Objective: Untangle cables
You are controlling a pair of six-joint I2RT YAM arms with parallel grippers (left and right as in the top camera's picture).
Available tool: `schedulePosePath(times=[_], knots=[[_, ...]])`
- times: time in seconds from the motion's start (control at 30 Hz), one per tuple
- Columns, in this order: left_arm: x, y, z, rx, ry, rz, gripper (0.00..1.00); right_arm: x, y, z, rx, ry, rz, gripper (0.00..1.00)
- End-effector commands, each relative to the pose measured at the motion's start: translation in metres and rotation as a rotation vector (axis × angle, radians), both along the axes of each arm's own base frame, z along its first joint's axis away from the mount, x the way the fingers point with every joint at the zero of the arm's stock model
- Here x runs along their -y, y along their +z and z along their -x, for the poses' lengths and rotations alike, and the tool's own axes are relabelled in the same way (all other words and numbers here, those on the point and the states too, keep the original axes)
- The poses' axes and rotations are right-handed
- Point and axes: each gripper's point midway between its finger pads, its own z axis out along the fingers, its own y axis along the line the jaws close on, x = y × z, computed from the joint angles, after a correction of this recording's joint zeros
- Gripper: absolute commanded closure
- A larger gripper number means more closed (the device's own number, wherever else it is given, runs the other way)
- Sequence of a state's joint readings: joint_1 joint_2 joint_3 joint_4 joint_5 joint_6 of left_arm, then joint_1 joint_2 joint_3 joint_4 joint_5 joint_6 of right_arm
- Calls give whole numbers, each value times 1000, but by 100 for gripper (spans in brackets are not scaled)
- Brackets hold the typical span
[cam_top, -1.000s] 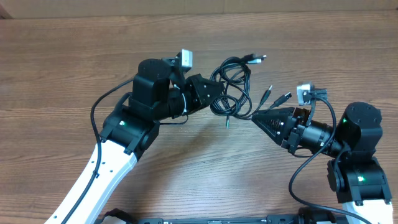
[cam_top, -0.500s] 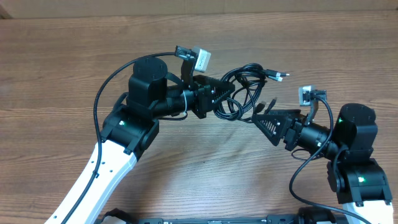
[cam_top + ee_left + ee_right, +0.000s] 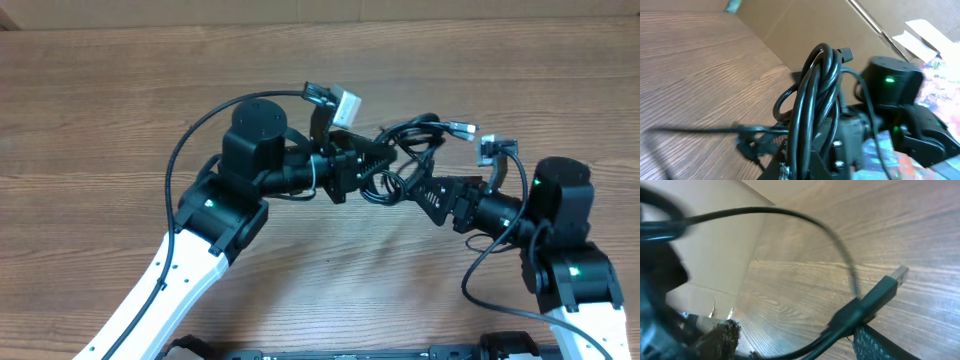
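The cables (image 3: 410, 140) are a bunch of thin black loops held up off the wooden table between my two grippers. A silver-tipped USB plug (image 3: 462, 127) sticks out to the right. My left gripper (image 3: 378, 162) is shut on the bundle; in the left wrist view the loops (image 3: 812, 90) rise from between its fingers (image 3: 802, 167). My right gripper (image 3: 418, 190) is just right of and below the bundle. In the right wrist view its jaws (image 3: 800, 340) stand wide apart. One cord with a USB plug (image 3: 885, 287) runs between them, against the right finger (image 3: 877, 345).
The wooden table (image 3: 120, 100) runs out to all sides, with a cardboard wall (image 3: 300, 10) along its far edge. Thick black robot cables (image 3: 200, 120) loop over the left arm and beside the right arm (image 3: 480, 270). The right arm (image 3: 890, 80) fills the left wrist view's right side.
My left gripper has moved right and lifted the bundle with it. My right gripper has moved down, and its jaws now stand apart around one cord.
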State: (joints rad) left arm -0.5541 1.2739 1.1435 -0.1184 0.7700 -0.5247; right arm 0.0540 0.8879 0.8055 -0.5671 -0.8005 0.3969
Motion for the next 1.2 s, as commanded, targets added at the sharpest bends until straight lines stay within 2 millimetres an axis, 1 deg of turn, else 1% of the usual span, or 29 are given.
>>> schedulePosePath(times=[0.0, 0.1, 0.2, 0.37, 0.4, 0.57, 0.73, 0.83, 0.9, 1.03, 1.17], knots=[[3, 17, 5, 9, -18, 47, 96, 6, -6, -8, -24, -45, 40, 29], [6, 32, 14, 42, -77, 97, 96, 18, -24, -13, -82, -118, 99, 28], [8, 39, 23, 69, -138, 122, 96, 32, -39, -17, -131, -203, 164, 23], [7, 40, 23, 71, -138, 122, 96, 55, -59, -15, -245, -353, 224, 13], [5, 41, 23, 76, -132, 124, 96, 62, -66, -12, -283, -394, 245, 9], [-7, 49, 18, 95, -102, 133, 96, 77, -81, -3, -344, -453, 321, 2], [-23, 57, 13, 126, -63, 136, 96, 85, -89, 4, -382, -481, 366, 0], [-41, 64, 12, 146, -41, 139, 96, 93, -94, 8, -404, -513, 408, 0], [-51, 69, 14, 175, -45, 140, 96, 97, -97, 10, -416, -523, 426, 0], [-62, 69, 13, 188, -30, 127, 96, 97, -98, 12, -423, -522, 429, 0], [-73, 62, 8, 169, 6, 102, 96, 97, -99, 14, -431, -518, 435, 0]])
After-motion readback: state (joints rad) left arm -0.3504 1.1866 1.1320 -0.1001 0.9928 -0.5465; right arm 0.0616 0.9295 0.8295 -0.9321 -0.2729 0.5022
